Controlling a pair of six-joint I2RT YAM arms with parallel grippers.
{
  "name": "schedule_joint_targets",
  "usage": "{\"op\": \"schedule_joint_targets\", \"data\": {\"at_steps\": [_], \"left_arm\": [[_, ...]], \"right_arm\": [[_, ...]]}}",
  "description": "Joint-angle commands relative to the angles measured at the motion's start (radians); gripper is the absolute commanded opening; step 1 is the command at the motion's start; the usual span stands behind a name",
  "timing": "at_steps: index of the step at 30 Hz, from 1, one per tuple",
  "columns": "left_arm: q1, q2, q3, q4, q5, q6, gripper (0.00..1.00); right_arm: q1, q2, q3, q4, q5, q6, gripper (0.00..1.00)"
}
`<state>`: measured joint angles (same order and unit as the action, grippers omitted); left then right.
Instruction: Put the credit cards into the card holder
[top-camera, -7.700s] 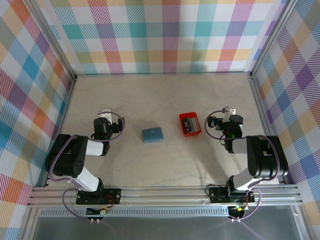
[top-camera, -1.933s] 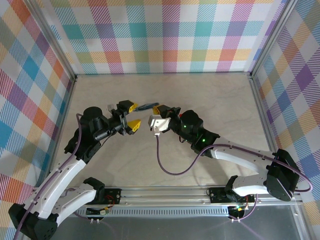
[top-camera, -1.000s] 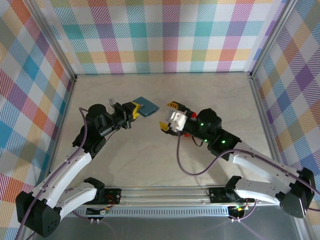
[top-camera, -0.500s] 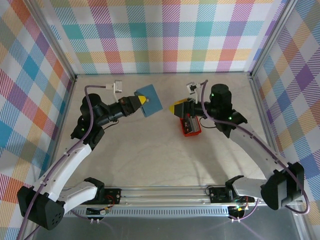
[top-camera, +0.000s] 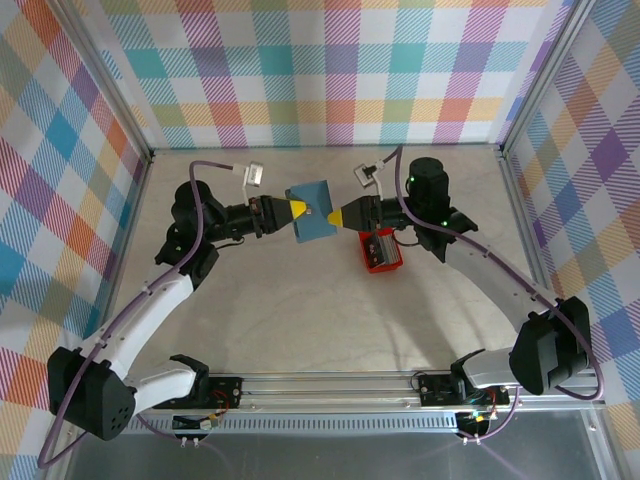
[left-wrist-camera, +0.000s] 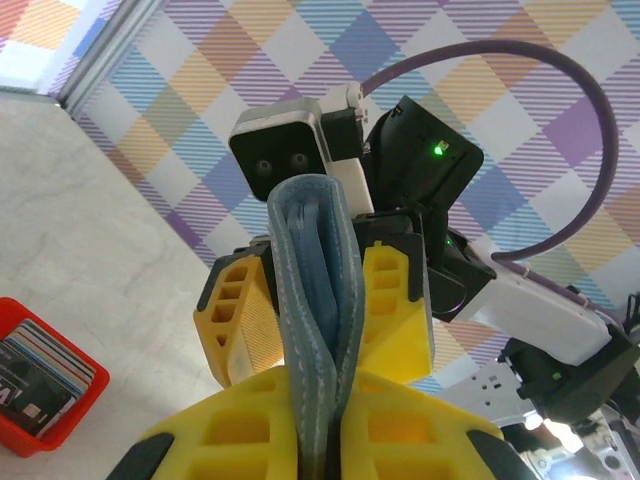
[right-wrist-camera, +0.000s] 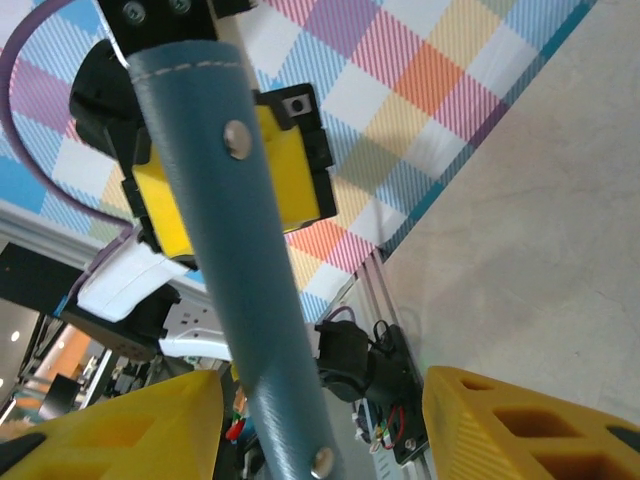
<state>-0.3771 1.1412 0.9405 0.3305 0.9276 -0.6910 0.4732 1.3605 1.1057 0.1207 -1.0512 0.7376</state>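
Left of the holder, the left gripper (top-camera: 293, 208) is clamped tight on the holder's left edge and holds it in the air above the table (top-camera: 300, 330). In the left wrist view its yellow fingers pinch the folded blue leaves together at the bottom of the picture.

The holder (top-camera: 316, 213) sits between the two grippers. It looks folded, not spread. The left wrist view shows it edge-on with the leaves gaping only a little. No card can be seen in it, though its inner pockets are hidden.

Just right of the holder, the right gripper (top-camera: 336, 216) has its jaws apart, one finger on each side of the holder's free edge. In the right wrist view there is a gap between the blue cover and the finger to its right, so it has no grip on the holder yet.

Further right of the holder and nearer the arm bases, the red tray (top-camera: 383, 269) rests on the table, and the cards (top-camera: 380, 244) lie stacked inside it.

As a judgement, the task is at an early stage. The holder has been lifted and presented, and a second grip on it is being set up, most likely to pull it open. Opening it, taking each card from the tray and sliding each one into a pocket all remain to be done.
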Motion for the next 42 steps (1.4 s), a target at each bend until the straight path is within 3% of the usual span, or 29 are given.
{"op": "schedule_joint_targets", "data": {"at_steps": [1, 5, 8, 14, 19, 22, 26, 30, 35, 42], "left_arm": [[-0.001, 0.002, -0.001, 0.086, 0.057, -0.003, 0.05], [-0.005, 0.006, -0.014, 0.109, 0.051, -0.013, 0.05], [-0.005, 0.004, -0.023, 0.116, 0.053, -0.016, 0.10], [-0.002, -0.025, -0.019, 0.010, 0.031, 0.055, 0.36], [0.003, -0.077, -0.015, -0.144, -0.078, 0.126, 0.61], [0.003, -0.114, -0.009, -0.261, -0.181, 0.169, 0.68], [0.017, -0.143, 0.045, -0.442, -0.267, 0.269, 0.71], [0.043, -0.112, 0.144, -0.595, -0.207, 0.430, 0.72], [0.043, -0.060, 0.280, -0.845, -0.120, 0.733, 0.68], [0.035, -0.026, 0.308, -0.957, -0.083, 0.941, 0.69]], "right_arm": [[0.009, 0.008, 0.032, 0.028, -0.049, 0.002, 0.50], [0.013, 0.011, 0.034, 0.030, -0.055, 0.000, 0.39], [0.015, 0.012, 0.034, 0.028, -0.055, -0.007, 0.27], [0.014, 0.009, 0.037, -0.026, -0.032, -0.071, 0.04], [0.015, -0.008, 0.024, -0.068, 0.050, -0.118, 0.00], [0.015, -0.022, -0.011, -0.043, 0.075, -0.144, 0.00], [0.015, -0.026, 0.012, -0.218, 0.084, -0.341, 0.00], [0.015, -0.053, 0.015, -0.357, 0.063, -0.595, 0.00], [0.019, -0.056, 0.096, -0.642, 0.199, -0.946, 0.00], [0.060, -0.031, 0.173, -0.808, 0.283, -1.183, 0.00]]}}
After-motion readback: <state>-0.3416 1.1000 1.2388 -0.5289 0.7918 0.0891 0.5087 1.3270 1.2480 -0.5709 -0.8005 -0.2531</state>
